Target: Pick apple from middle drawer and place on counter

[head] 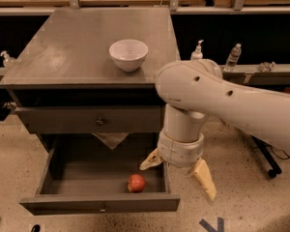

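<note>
Counter: the broad grey top of the cabinet, where the fruit is to end up. It carries a white bowl near its right front.

Arm: my white arm reaches in from the right, its wrist pointing down just beside the cabinet's right front corner.

Middle drawer: pulled fully out below a closed drawer front with a round knob.

Gripper: my gripper hangs over the drawer's right edge, its two tan fingers spread wide and holding nothing. One finger points in over the drawer; the other lies outside the right wall.

Apple: a small red apple resting on the drawer floor, close behind the front panel and right of centre, just left of my nearer finger.

Hazards, as I judge them: a straight descent would straddle the right wall and jam a finger on it. A glancing finger would roll the round apple away. An off-centre grasp could squeeze it out against the front panel. On the lift, my wrist may catch the counter's overhang.
</note>
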{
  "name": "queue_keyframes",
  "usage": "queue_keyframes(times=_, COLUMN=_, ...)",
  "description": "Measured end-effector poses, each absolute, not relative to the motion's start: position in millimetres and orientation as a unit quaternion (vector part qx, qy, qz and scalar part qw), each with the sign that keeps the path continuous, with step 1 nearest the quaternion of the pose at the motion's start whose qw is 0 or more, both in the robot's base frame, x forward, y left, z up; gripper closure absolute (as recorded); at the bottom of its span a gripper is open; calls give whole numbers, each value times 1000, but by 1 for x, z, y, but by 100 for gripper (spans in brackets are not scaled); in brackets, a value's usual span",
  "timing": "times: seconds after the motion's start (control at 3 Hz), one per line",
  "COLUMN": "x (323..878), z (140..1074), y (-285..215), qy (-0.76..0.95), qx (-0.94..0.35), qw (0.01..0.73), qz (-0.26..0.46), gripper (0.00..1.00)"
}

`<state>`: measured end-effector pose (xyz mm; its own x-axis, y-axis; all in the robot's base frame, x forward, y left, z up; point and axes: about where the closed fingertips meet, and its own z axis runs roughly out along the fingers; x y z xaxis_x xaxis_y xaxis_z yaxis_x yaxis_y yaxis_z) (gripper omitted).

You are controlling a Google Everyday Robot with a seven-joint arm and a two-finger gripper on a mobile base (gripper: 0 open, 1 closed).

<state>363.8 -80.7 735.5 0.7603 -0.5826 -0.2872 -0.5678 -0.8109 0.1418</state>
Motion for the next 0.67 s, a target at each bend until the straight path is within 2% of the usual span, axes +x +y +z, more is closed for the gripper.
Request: queue_keyframes(times=0.67, x=411, z=719, y=-48, qy=-256, qx=964, qw=-58, qz=-52, gripper=0)
